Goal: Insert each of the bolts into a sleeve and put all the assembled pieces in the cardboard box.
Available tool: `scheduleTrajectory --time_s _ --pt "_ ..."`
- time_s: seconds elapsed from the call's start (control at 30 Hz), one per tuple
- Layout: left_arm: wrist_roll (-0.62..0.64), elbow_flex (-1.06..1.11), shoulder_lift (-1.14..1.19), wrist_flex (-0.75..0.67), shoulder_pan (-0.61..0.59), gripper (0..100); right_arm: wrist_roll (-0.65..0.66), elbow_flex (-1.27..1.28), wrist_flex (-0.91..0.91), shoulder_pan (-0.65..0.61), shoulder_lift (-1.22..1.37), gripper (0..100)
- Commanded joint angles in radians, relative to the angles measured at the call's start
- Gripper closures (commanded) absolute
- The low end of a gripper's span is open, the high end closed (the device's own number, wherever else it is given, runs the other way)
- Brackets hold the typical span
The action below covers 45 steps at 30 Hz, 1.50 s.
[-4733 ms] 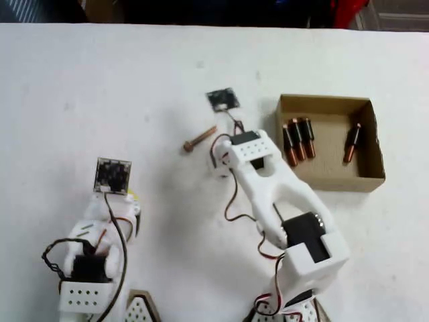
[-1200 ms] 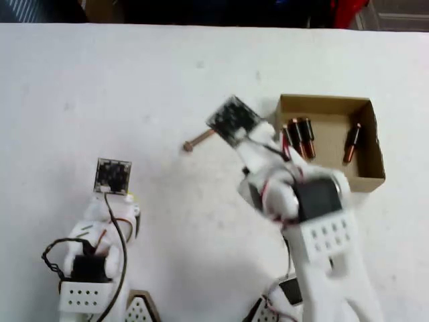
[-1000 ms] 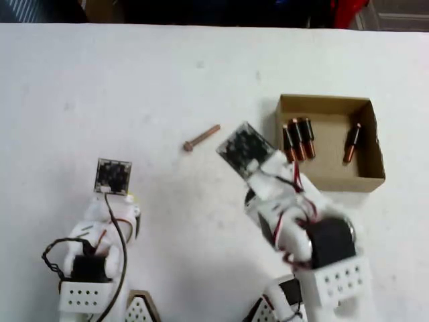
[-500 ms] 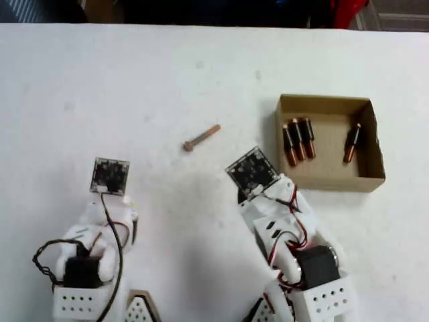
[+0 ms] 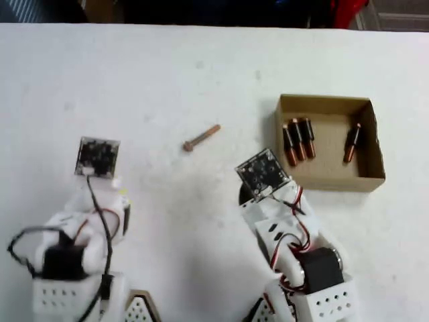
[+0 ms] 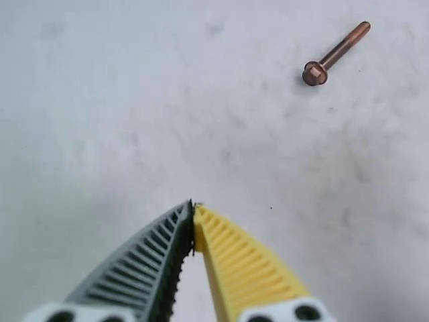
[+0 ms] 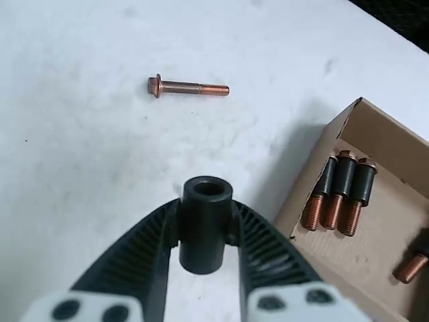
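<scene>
Loose copper bolt (image 5: 202, 137) flat on the white tabletop (image 5: 134, 80), well apart from the cardboard box (image 5: 328, 102). Looks stiff, light and smooth, apt to roll (round shank); best pinched across the shank near the flanged head. Black sleeve (image 7: 205, 231) clamped in the right claw (image 7: 205, 213), open bore showing, probably rigid. Left claw (image 6: 193, 211) pressed together, empty, bolt well ahead. Four assembled pieces (image 5: 297, 141) already in the box.
</scene>
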Motion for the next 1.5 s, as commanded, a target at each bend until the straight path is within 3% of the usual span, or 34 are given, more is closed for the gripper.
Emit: scheduleTrajectory --time_s 0.0,0.37,0.5,0.63,0.83,1.47 --pt "0.006 -0.175 0.239 0.003 0.102 98 -0.009 -0.058 0.008 0.001 -0.024 98.2" --pt "0.041 -0.52 0.82 -0.015 0.277 98 -0.008 0.005 0.018 0.005 -0.271 98.2" --pt "-0.124 -0.671 1.009 -0.012 0.308 98 -0.009 0.015 0.019 0.005 -0.277 98.2" --pt "-0.212 -0.807 1.185 -0.011 0.309 97 -0.009 0.041 0.01 0.004 -0.28 98.2" --pt "-0.212 -0.993 1.406 0.002 0.309 80 -0.009 0.135 -0.076 0.004 -0.28 98.2" --pt "-0.218 -1.643 2.022 0.038 0.318 80 -0.009 0.189 -0.093 0.005 -0.282 98.2"
